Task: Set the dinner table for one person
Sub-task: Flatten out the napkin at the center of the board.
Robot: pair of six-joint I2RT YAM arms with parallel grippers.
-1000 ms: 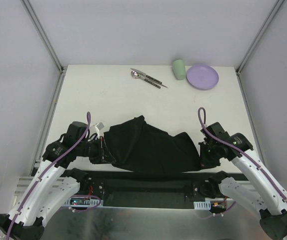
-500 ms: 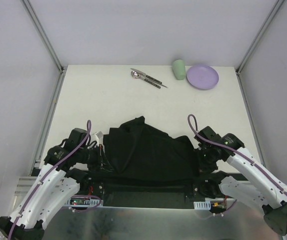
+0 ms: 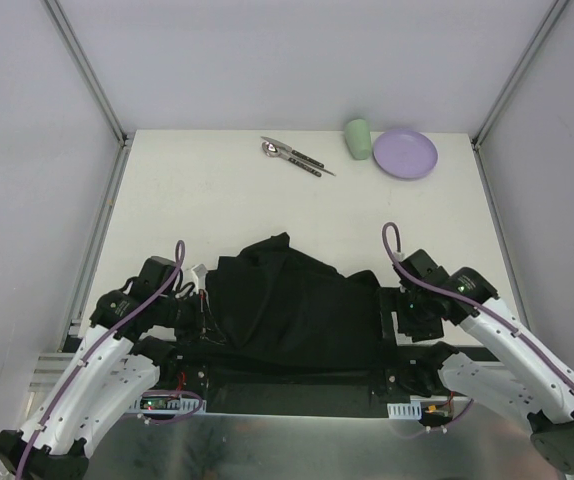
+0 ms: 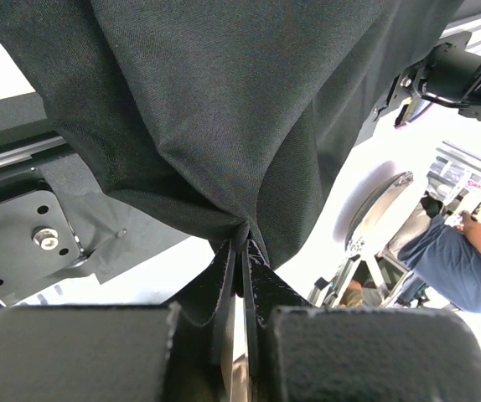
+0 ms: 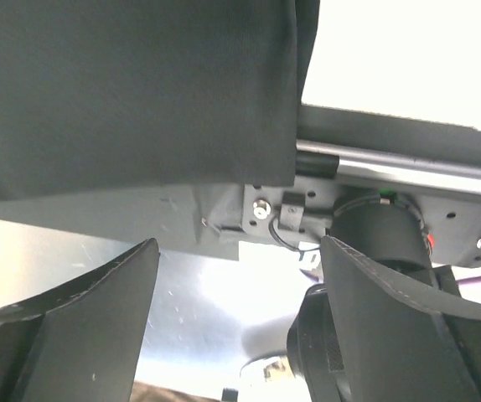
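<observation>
From above we see soft, even light; the white tabletop point(image 3: 267, 200) is bright without glare, and the shadows on it are faint; the black cloth point(image 3: 297, 300) swallows the light, its folds barely readable. In the left wrist view we find the weave sharp at mid-frame, the left hand point(image 4: 240, 260) at the bottom soft and out of focus, and the right side blown out white; in the right wrist view the upper right is overexposed, glare spreads over the metal sheet point(image 5: 199, 293) at lower centre, and the right hand point(image 5: 239, 251) is dark with blurred edges.
</observation>
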